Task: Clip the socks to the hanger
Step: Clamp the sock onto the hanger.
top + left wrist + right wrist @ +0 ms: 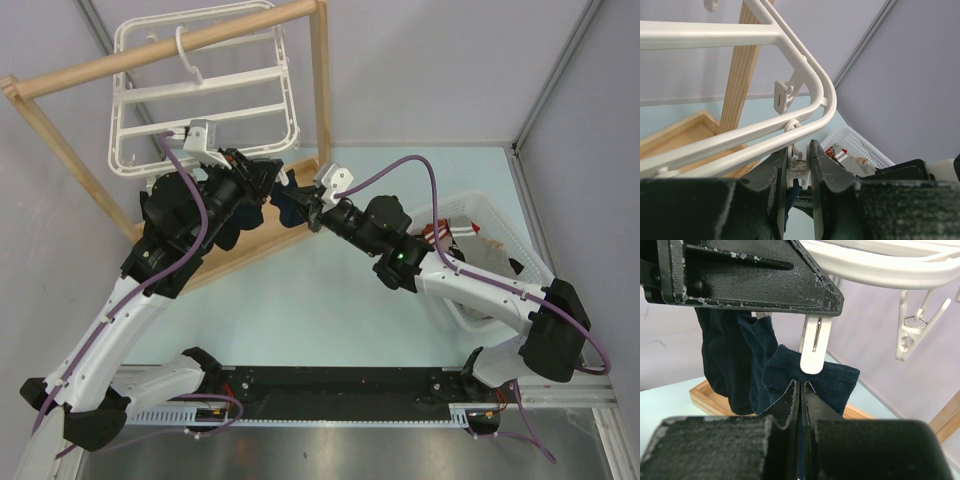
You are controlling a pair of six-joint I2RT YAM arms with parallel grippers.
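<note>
1. The right jaws are pressed together near the top edge of a navy sock (837, 382).
2. The left jaws clamp a white clip (799, 167), whose tip touches that sock's top.
3. The clip dangles from the hanger (715, 34); a darker sock (720, 365) hangs just beside.
4. The hanger hooks over a wooden stand (322, 90).

Hanger (715, 35) glossy white plastic; socks (840, 380) soft matt knit; frame (742, 65) bare wood.

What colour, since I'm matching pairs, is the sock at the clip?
Dark navy sock; right wrist view shows it best.
</note>
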